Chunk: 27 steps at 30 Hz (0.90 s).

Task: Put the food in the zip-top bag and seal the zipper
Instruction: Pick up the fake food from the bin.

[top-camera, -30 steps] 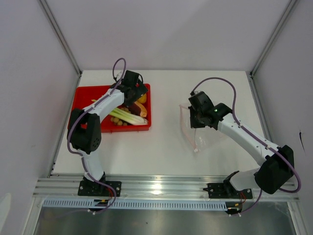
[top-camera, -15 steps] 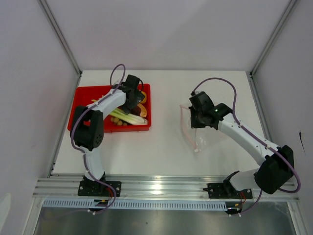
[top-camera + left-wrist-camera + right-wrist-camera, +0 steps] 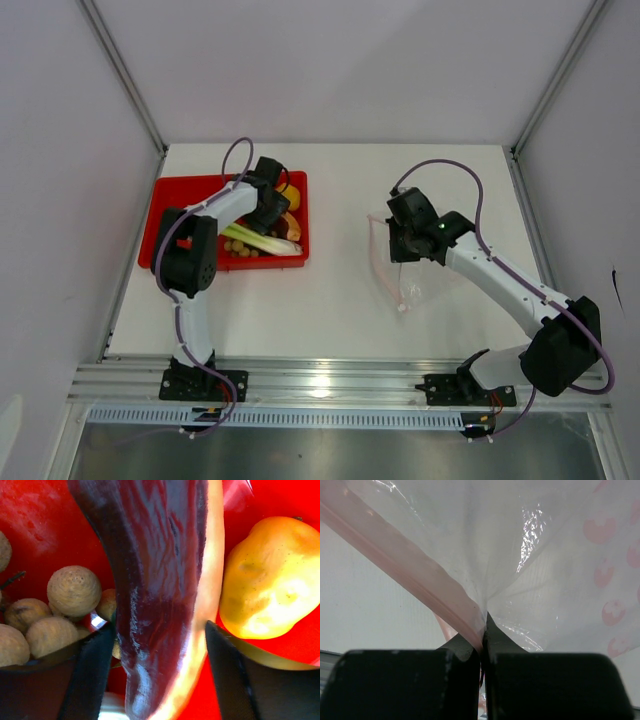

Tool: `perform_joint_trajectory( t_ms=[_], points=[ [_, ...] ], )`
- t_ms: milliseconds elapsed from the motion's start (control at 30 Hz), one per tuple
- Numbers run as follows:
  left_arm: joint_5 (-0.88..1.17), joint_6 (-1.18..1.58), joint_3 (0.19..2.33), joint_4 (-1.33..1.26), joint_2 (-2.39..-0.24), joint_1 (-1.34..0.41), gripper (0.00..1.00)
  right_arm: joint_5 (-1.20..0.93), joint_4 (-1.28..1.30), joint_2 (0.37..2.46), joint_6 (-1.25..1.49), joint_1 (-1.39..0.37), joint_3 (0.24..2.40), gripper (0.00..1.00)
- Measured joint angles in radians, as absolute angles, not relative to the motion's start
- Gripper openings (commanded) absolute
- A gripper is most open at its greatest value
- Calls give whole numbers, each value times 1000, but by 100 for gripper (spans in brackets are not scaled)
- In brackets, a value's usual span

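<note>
The red tray [image 3: 165,200] sits toward the far-left corner of the table. The green-white stalks [image 3: 262,238] lie along its near side. Their long axis runs roughly left to right, and the right end dips slightly toward the near edge.

The left gripper [image 3: 160,645] is down in the tray's right half. Its fingers [image 3: 90,680] are spread, one at each flank of the purple-brown sweet potato [image 3: 155,580], and are not visibly squeezing it. In the left wrist view the potato's long axis runs straight out between the fingers, from the bottom of the frame to the top. A pale cut face shows along its right side. The tan round berries [image 3: 74,590] cluster just left of it, and the yellow-orange fruit [image 3: 270,580] lies just to its right.

The clear zip-top bag [image 3: 420,288] lies in the right half of the table, about midway between the far and near edges. Its pink zipper [image 3: 380,262] runs from far to near along the bag's left side, so the mouth faces the tray. The right gripper [image 3: 482,645] has its fingers pressed together, pinching the zipper strip and the film near the middle of the bag's mouth.
</note>
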State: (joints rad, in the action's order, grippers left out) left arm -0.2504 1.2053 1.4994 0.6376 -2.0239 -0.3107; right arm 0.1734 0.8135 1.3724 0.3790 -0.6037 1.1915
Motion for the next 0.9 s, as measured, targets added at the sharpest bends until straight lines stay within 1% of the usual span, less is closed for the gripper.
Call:
perform_joint_trajectory(
  t_ms=[33,67,200,233,300,333,433,467,533,900],
  points=[
    [-250,1206,1499,638,-2024,-311,63,173,813,1372,379,-604,1192,0],
    [-250,1206,1499,637,-2024,-311,54,173,813,1372,379,-604,1192,0],
    [-252,1197,1499,629,-2024,-311,38,173,813,1372,373,-602,1192,0],
    [-255,1195,1499,628,-2022,-311,31,172,813,1372,372,-602,1192,0],
    [-257,1191,1499,621,-2017,-311,24,170,813,1372,371,-602,1192,0],
    [-257,1187,1497,616,-2012,-311,17,169,813,1372,371,-602,1192,0],
    [-263,1174,1473,599,-1977,-311,9,166,813,1372,371,-602,1192,0],
    [-272,1167,1461,600,-1964,-311,4,166,813,1372,371,-602,1192,0],
    [-293,1151,1436,604,-1936,-311,1,165,813,1372,371,-602,1192,0],
    [-391,1057,1349,631,-1748,-334,1,159,811,1369,372,-602,1189,0]
  ],
)
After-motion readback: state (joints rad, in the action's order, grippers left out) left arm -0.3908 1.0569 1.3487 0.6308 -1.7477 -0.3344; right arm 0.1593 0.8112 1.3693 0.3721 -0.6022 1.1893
